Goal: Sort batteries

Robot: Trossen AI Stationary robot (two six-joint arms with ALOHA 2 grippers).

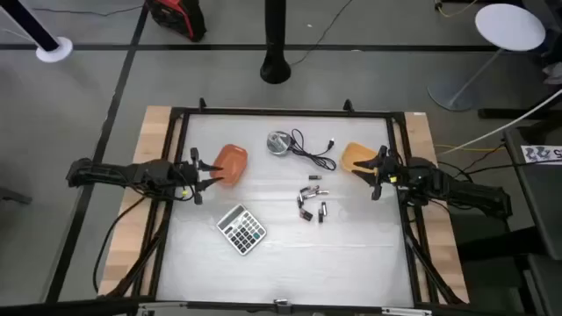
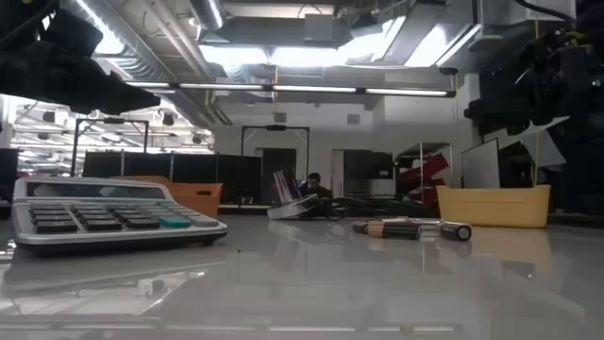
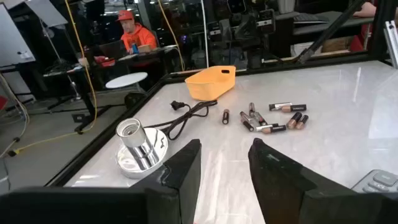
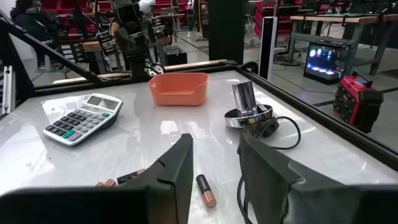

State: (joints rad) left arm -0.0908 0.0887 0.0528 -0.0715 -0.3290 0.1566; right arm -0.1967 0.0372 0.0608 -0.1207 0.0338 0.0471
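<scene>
Batteries (image 1: pixel 311 201) lie loose in a small scatter on the white counter (image 1: pixel 281 263), a little right of its middle, between the 2 arms and touching neither. In the left wrist view the same cells (image 3: pixel 267 118) show dark bodies with copper-coloured ends, some side by side, 1 lying a little apart towards the black cable (image 3: pixel 186 117). From table height 2 of them (image 2: pixel 415 229) lie end to end in front of the yellow bin (image 2: pixel 493 205).

The left gripper (image 1: pixel 211 174) hangs at the left side of the counter, just beside the orange bin (image 1: pixel 231 161), its 2 dark fingers (image 3: pixel 183 168) apart with nothing between them. The right gripper (image 1: pixel 369 172) hangs at the right side, well above the yellow bin (image 1: pixel 356 155), and its fingers (image 4: pixel 177 165) are also apart and hold nothing; 1 battery (image 4: pixel 206 190) lies on the counter just ahead of them.

A calculator (image 1: pixel 241 229) sits tilted nearer the front of the counter, left of the batteries. Towards the back, a silver lamp socket on a round base (image 1: pixel 279 143) stands upright, and the black cable (image 1: pixel 309 151) with its plug trails from it to the right. Beyond the counter a person (image 3: pixel 132 36) in a red cap and orange top sits at a desk.
</scene>
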